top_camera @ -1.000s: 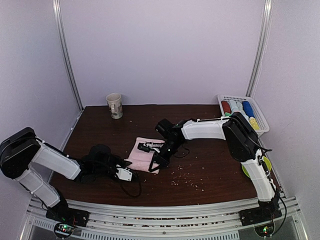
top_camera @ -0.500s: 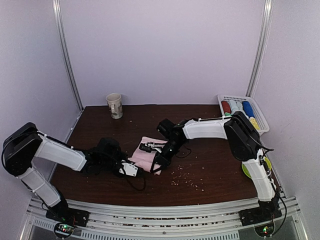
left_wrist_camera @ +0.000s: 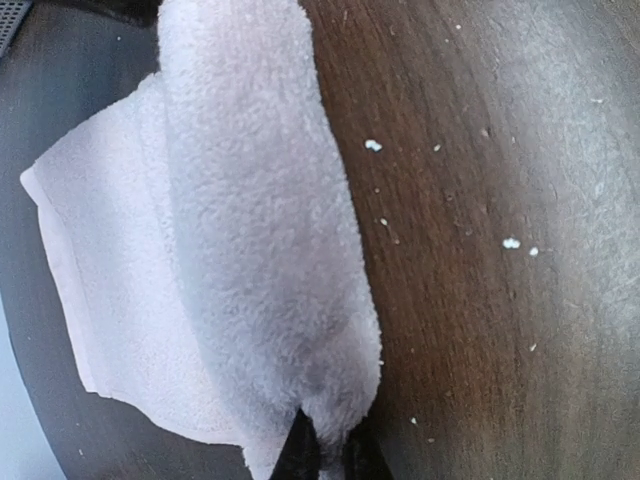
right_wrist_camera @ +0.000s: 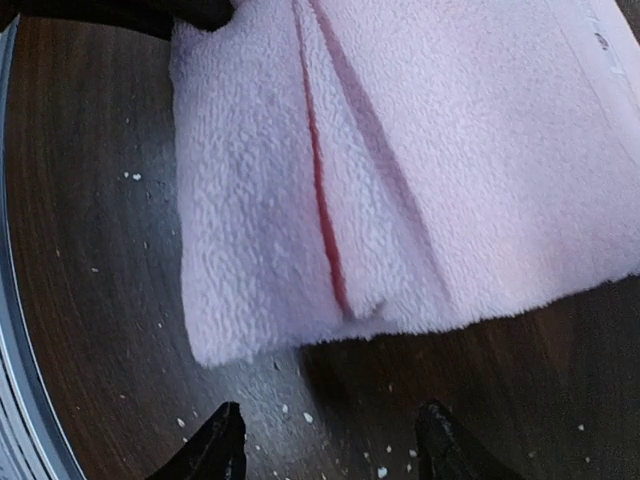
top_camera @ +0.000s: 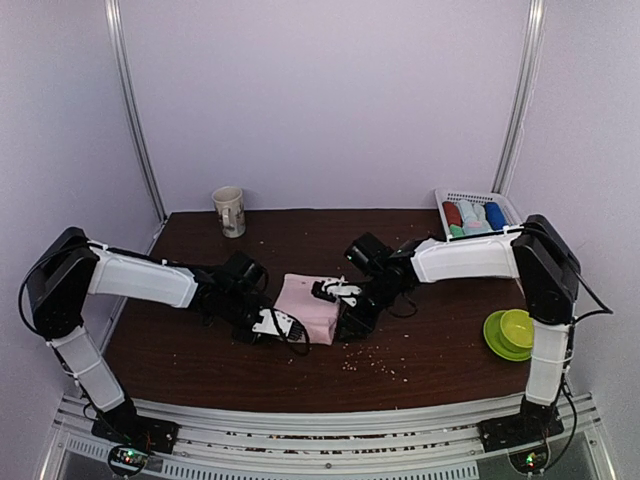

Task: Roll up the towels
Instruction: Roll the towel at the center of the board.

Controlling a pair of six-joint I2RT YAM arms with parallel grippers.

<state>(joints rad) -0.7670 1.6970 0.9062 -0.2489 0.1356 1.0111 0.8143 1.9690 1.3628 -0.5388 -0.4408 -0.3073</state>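
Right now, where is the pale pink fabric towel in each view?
Top external: pale pink fabric towel, centre of picture.
Left wrist: towel fills left and centre, down to bottom edge.
Right wrist: towel fills upper frame.
Shared landmark: white crumbs on the dark wooden table.

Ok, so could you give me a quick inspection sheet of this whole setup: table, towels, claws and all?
Surface: dark brown table, dotted with white crumbs.
Job's things: pink towel mid-table, partly folded over; rolled towels in the basket at the right rear.
Clutter: mug at the left rear; green bowl near the right edge.
Grippers: left gripper shut on the pink towel's edge; right gripper open beside the towel, holding nothing.
Cables: thin black cable looping at the right wrist.
Surroundings: pale walls, two metal posts.
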